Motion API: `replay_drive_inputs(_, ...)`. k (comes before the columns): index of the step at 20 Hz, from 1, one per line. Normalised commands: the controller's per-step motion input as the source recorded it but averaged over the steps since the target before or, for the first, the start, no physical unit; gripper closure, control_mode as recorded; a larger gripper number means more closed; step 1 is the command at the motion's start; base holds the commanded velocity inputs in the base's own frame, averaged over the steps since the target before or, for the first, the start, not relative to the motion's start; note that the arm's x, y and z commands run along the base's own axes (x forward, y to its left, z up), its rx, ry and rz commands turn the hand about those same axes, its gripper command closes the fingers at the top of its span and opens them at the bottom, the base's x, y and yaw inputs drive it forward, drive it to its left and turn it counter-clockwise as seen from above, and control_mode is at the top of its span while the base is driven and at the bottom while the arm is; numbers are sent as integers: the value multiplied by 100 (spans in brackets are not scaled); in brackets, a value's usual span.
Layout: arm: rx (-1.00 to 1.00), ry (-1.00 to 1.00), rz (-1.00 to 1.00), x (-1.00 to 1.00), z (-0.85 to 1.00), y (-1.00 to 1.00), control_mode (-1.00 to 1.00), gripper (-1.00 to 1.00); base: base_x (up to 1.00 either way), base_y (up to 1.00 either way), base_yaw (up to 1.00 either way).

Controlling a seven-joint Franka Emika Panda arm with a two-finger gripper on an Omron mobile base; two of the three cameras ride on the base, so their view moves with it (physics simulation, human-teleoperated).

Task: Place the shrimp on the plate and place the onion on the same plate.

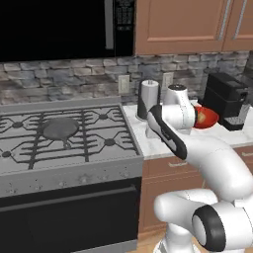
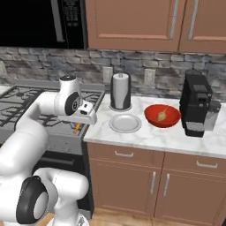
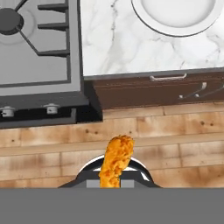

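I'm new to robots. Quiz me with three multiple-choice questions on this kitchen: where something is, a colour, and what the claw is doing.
1. The onion lies: A on the plate, B in the red bowl, C on the stove.
2. The plate is: A light grey-white, B red, C black.
3. The claw is: A open, B shut on nothing, C shut on the shrimp.

Answers: 1 B, the tan bulb sits inside the bowl. 2 A, a pale dish beside the bowl. 3 C, the orange shrimp hangs from the claw.

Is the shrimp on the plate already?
No, the plate lies bare on the counter, while the gripper holds the orange shrimp out over the floor beside the stove.
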Motion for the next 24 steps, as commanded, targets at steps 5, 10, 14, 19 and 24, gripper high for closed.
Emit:
replay_drive_inputs(5, 0, 0, 0, 0, 0, 0, 100, 100, 33, -68, 0)
replay_drive_inputs(10, 0, 0, 0, 0, 0, 0, 100, 100, 41, -48, 0)
replay_drive_inputs(14, 0, 0, 0, 0, 0, 0, 100, 100, 47, -38, 0)
replay_drive_inputs(19, 0, 0, 0, 0, 0, 0, 100, 100, 50, -29, 0)
replay_drive_inputs(24, 0, 0, 0, 0, 0, 0, 100, 100, 41, -36, 0)
